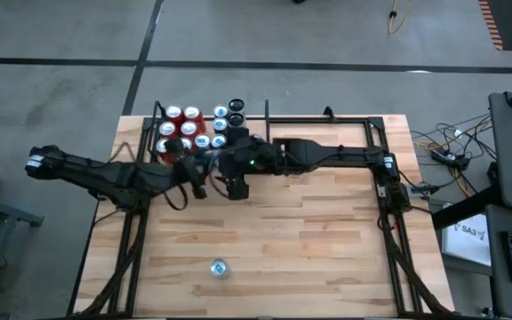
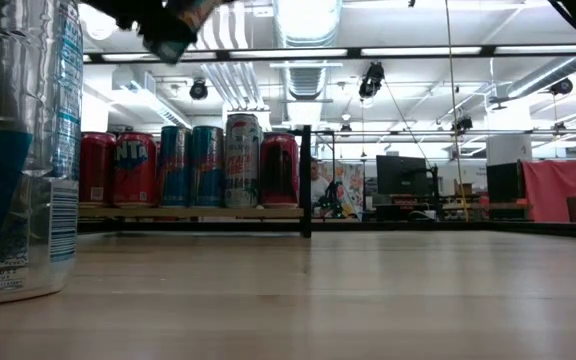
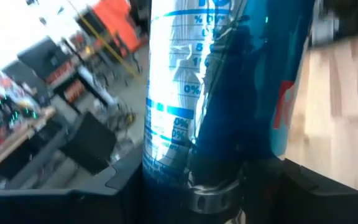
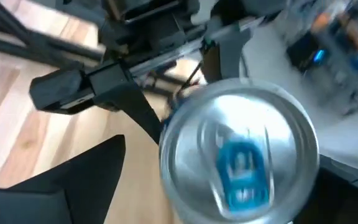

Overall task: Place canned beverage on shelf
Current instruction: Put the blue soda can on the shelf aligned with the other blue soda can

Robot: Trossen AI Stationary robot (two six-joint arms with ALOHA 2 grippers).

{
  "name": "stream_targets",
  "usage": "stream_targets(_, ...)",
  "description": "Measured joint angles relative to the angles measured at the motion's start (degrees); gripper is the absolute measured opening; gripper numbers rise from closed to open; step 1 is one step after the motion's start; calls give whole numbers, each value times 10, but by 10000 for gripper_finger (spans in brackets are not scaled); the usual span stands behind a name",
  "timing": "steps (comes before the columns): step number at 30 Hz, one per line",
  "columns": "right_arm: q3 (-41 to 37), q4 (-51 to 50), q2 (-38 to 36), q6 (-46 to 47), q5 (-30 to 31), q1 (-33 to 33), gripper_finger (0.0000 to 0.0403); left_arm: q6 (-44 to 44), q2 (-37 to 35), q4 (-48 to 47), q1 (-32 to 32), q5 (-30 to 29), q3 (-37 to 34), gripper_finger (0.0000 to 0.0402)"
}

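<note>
open-plan lab, exposed ceiling ducts (image 2: 303, 25), strip lights, monitors (image 2: 403, 175) on desks, cables (image 1: 438, 142) on concrete floor

wooden table (image 1: 309, 240), floor cables (image 1: 443, 147); monitor (image 2: 403, 175)

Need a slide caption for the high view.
Both grippers meet beside the shelf; a spare can stands near the table's front edge.
</note>
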Motion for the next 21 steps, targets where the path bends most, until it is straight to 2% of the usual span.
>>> stream_targets(6,37,48,-1,-71,-7,-31,362,113,-69,118,31,40,-43,205)
stream_targets(9,48,79,0,-83,-18,-53,363,137,-104,172,66,93,-72,205)
stream_targets(11,50,98,0,-66,-66,-73,363,139,-122,200,96,156,-88,205)
stream_targets(14,38,118,1,-7,-200,-113,363,134,-136,240,146,244,-116,205)
stream_targets(16,29,131,6,35,-269,-132,363,133,-138,265,179,286,-132,205)
stream_targets(18,22,140,14,60,-293,-144,363,132,-140,285,205,329,-142,205)
stream_targets(21,15,157,24,75,-296,-149,363,119,-150,295,234,374,-150,205)
